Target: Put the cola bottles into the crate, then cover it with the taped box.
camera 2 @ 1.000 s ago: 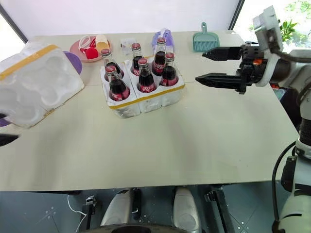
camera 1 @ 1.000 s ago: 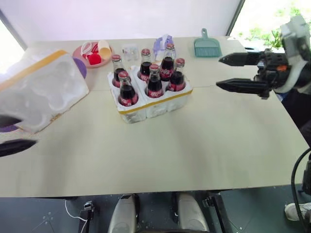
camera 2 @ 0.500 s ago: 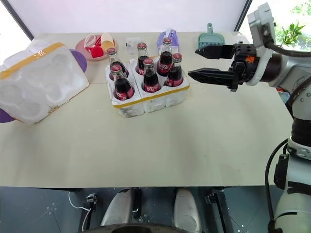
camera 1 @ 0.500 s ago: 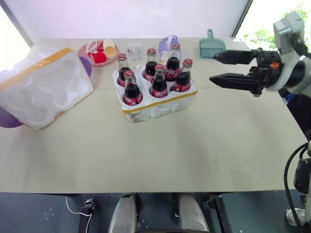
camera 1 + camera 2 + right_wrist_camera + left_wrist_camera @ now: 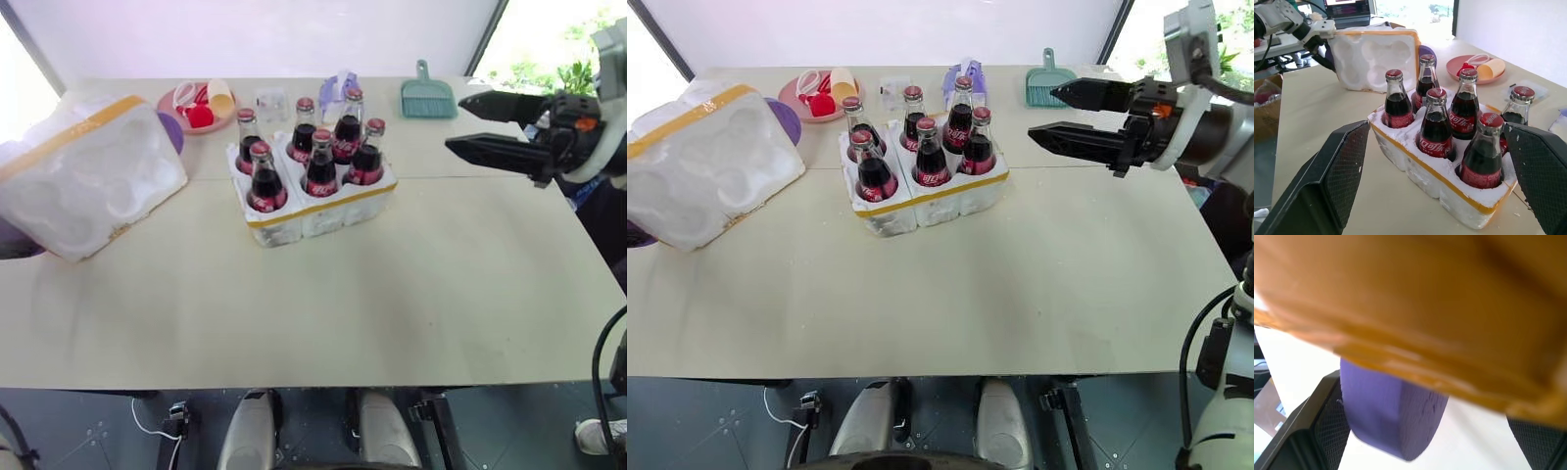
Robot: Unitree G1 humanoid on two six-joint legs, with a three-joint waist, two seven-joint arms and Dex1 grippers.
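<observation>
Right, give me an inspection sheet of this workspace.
Surface: beige table, bare at the front.
Job's things: six cola bottles upright in the crate; taped box tilted on its side at the table's left, hollows facing the crate.
Clutter: pink plate with small items, teal dustpan, purple item, small clear container, all along the far edge.
Grippers: right gripper open, in the air right of the crate, holding nothing.
Cables: black cable by the right arm.
Surroundings: white wall behind, dark floor below.
</observation>
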